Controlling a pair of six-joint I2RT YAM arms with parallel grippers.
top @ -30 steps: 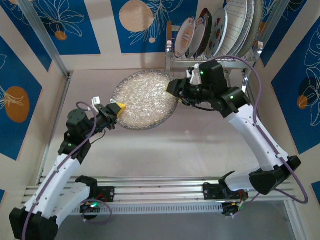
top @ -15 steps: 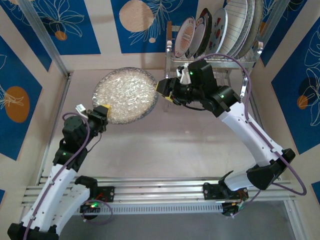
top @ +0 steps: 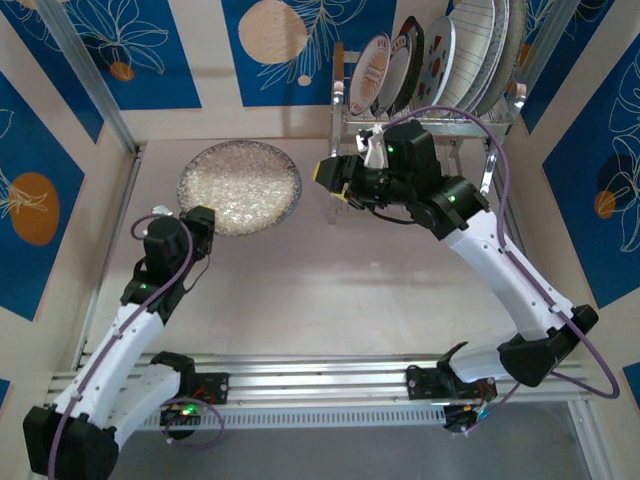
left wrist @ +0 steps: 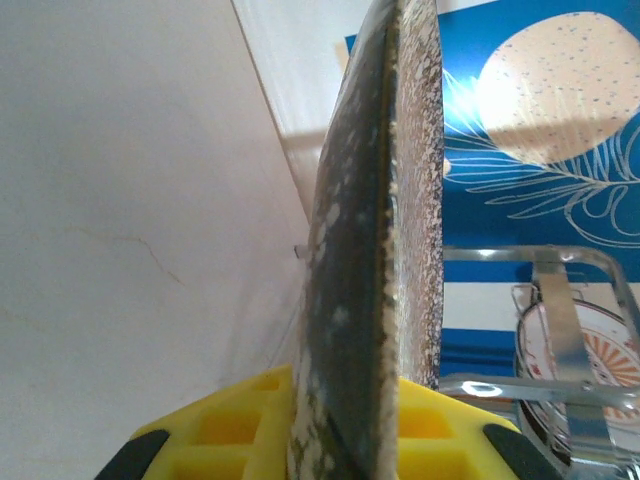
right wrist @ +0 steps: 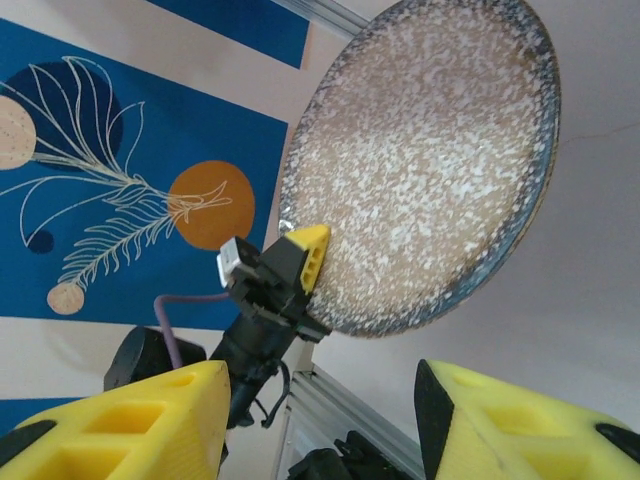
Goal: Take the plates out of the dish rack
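Open table (top: 330, 285) mid-scene; the dish rack (top: 350, 112) (back right) obstructs.

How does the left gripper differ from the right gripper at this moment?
The left gripper is shut on the speckled plate's rim; the right gripper is open and holds nothing. The left sits at the plate's near edge; the right hangs beside the dish rack. Both have yellow fingers.

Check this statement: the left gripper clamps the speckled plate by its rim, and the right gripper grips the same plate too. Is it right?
Not quite. The left gripper does clamp the speckled plate by its rim, but the right gripper stands open, apart from the plate, as the top external view shows.
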